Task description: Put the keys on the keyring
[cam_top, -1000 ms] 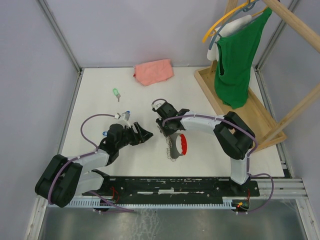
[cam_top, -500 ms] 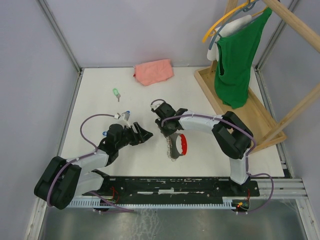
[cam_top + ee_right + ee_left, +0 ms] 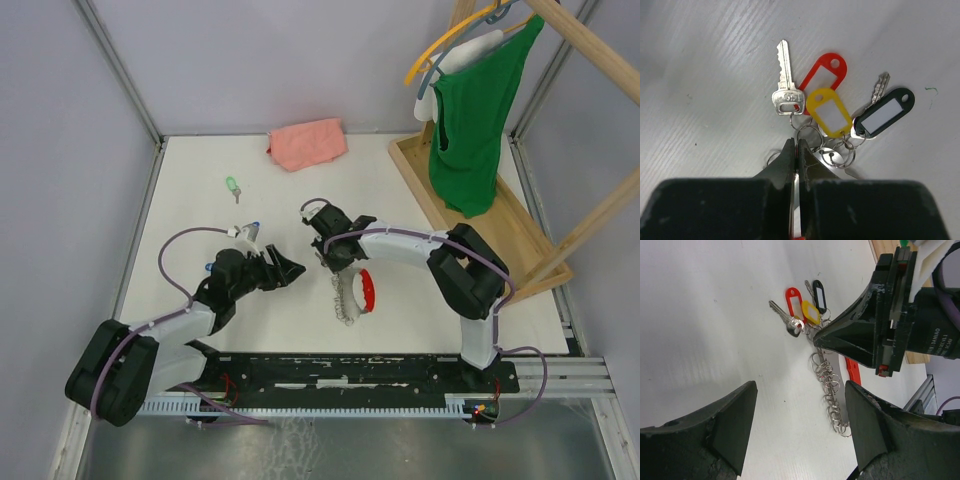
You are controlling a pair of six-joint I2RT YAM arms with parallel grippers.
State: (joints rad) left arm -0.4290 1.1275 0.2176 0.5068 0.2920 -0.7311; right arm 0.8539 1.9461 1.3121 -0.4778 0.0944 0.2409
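The green-headed key, a short silver blade under a rounded plastic cover, is lying flat on the far left part of the white table, well apart from both grippers and from the keyring. The left gripper is hanging low over the table, left of centre. Its two matte black, wedge-shaped fingers are standing wide apart and gripping nothing. A folded pink cloth is lying near the far edge.

At centre, the keyring is lying on the table as a flat grey plate with thin silver split rings in a row along one edge and a red plastic strip along the other. A bunch is fanning out at its far end:
- a bare silver key with a notched blade
- a red oval tag
- a yellow oval tag with a white paper window
- a black tag of the same shape, overlying a second silver key

The right gripper is pointing into this bunch. Its tapered black fingers are pressing together on a thin silver sliver, with the tips touching the split rings.

At the right, a green sleeveless garment is hanging from a pale wooden rack
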